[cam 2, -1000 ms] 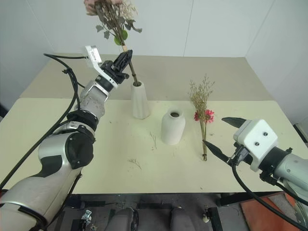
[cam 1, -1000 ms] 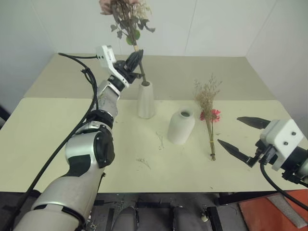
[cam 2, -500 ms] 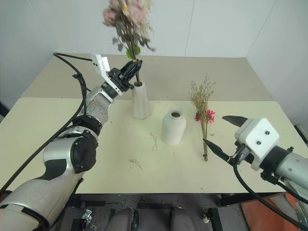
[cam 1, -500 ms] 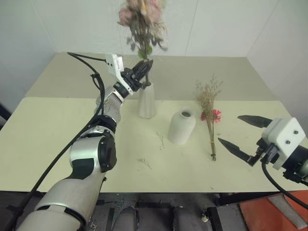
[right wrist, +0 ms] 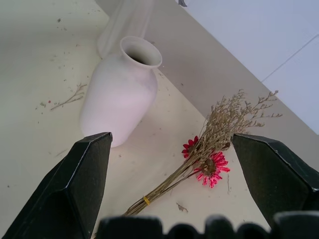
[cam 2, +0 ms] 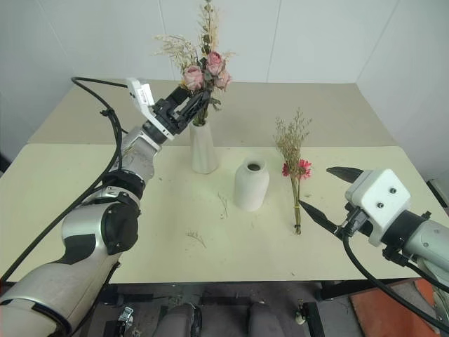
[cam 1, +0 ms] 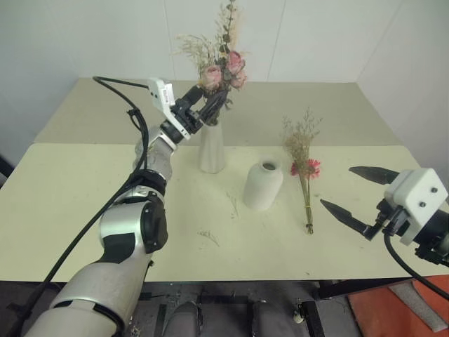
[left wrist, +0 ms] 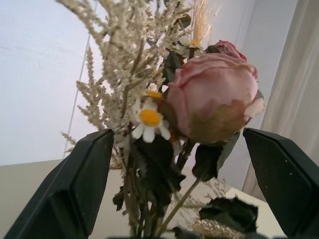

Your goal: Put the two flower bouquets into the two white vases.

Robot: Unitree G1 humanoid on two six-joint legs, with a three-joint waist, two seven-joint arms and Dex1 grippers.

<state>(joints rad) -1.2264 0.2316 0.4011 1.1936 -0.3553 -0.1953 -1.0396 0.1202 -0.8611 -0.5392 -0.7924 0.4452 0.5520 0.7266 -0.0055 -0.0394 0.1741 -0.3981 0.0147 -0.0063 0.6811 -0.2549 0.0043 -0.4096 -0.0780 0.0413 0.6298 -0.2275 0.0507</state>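
Pale pink rose bouquet [cam 1: 214, 60] standing upright in the tall, slim white vase [cam 1: 212, 147] toward the back of the cream table [cam 1: 70, 203], stems sunk in the mouth, roses, dark leaves and beige dried grass fanned out above the rim. Left hand [cam 1: 202, 105] raised level with the stems just over the vase mouth, fingers [left wrist: 75, 184] spread wide either side of the bunch and clamping nothing; seen from the left wrist, a large pink rose and a small white daisy filling the gap between the two black fingers. Shorter, rounded white vase [cam 1: 264, 184] just to the right of and nearer than the tall one, upright, small mouth empty. Second bouquet, pink-red daisies with tan wispy sprigs [cam 1: 306, 172], flat on the table beside the round vase, on its right, heads pointing away, thin stems pointing toward the near edge, a small yellow tie near the stem ends. Right hand [cam 1: 358, 199] held well above the table's right side, near the stem ends but apart from them, fingers [right wrist: 75, 184] parted wide and empty. Loose dried twigs [cam 1: 209, 237] scattered on the table in front of the vases.
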